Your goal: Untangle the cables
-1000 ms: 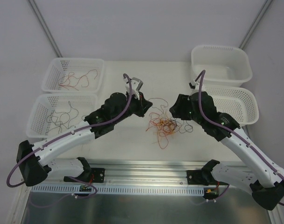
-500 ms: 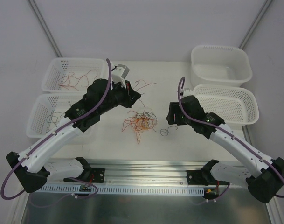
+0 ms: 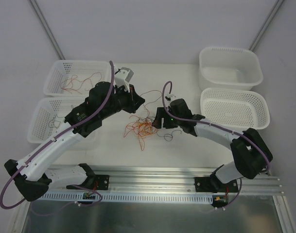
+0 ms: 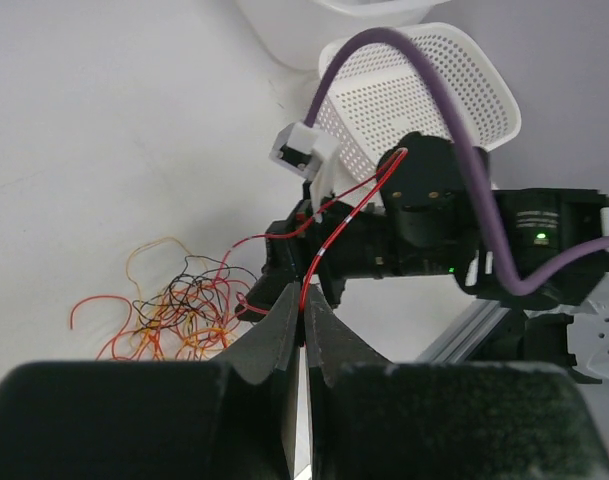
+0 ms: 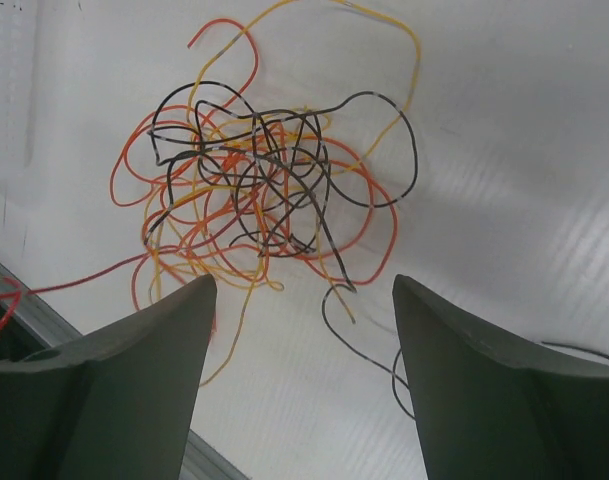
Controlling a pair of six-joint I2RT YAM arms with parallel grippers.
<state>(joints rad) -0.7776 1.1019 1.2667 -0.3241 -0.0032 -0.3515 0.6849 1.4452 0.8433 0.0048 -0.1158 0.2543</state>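
Wires (image 5: 254, 200), hair-thin, curly, orange, red, black and yellow, lie knotted on the white table (image 3: 186, 150). Left gripper (image 4: 304, 305) pinches one red strand (image 4: 317, 258); right gripper (image 5: 304, 285) hangs spread above. Featherlight, springy, likely snagging: grab loose ends.

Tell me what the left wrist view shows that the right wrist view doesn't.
Left wrist only: the left gripper shut on a red wire, with the right arm and a perforated basket beyond. Right wrist only: the right gripper open above the tangle. Both: the tangle of orange, black and yellow wires on the white table.
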